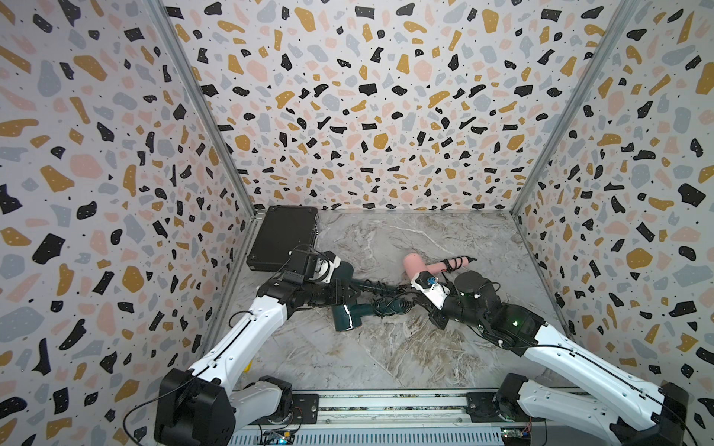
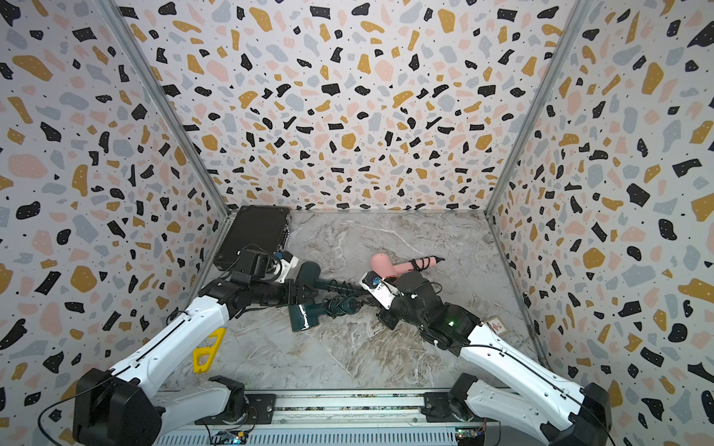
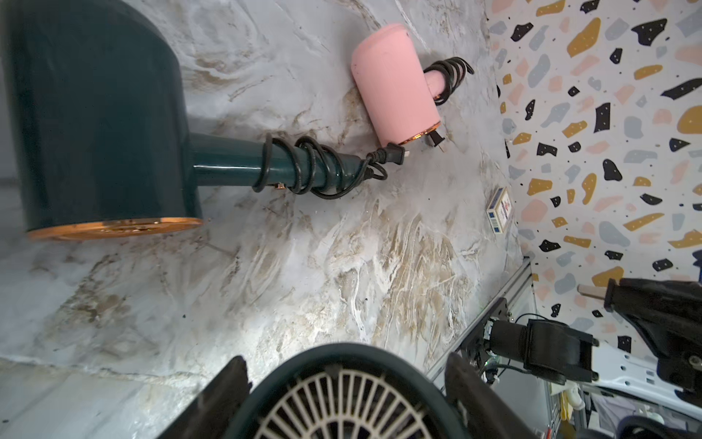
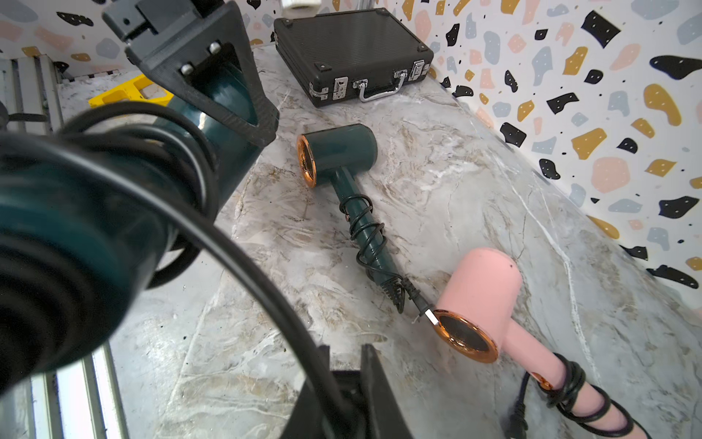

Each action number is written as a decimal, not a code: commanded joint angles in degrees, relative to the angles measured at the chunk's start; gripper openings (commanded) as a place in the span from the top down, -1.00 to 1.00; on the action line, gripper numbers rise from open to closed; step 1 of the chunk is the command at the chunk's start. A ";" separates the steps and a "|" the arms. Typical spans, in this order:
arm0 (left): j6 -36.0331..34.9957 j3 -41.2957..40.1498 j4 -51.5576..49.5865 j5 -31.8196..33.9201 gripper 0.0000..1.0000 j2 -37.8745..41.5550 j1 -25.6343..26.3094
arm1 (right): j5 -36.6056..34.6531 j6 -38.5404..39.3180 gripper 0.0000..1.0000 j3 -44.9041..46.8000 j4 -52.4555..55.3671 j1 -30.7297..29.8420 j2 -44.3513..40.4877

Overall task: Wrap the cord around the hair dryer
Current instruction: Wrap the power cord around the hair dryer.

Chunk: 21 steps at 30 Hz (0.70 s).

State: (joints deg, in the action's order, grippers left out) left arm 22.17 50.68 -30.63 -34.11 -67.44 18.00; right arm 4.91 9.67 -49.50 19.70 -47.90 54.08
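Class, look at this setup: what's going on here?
The left gripper clamps a dark green hair dryer by its barrel while the right gripper pinches its black cord, some loops already around the handle. A second green dryer and a pink dryer lie on the table, cords already wrapped.

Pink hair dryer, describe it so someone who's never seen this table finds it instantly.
On the marble table, look right of the black case in the far left corner. The pink hair dryer lies flat there, black cord coiled round its handle. It alone is pink; the dryer beside it and the held dryer are dark green.
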 commanded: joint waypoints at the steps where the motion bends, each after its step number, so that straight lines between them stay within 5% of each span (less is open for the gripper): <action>1: -5.38 2.41 -3.56 -2.34 1.00 -0.30 -0.19 | 2.35 2.25 1.00 -3.94 4.10 0.13 -1.39; 9: -7.60 2.32 -6.66 5.85 1.00 -2.24 -0.17 | 8.54 2.28 1.00 -7.40 8.23 0.14 -0.16; 21: -10.84 3.12 -11.38 17.10 1.00 -3.57 3.88 | 14.00 2.63 1.00 -14.83 13.51 0.00 13.20</action>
State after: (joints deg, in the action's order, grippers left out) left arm 13.02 51.57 -40.40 -20.10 -70.98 21.23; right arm 15.97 11.92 -60.25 30.17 -47.90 66.67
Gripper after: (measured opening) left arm 0.737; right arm 0.153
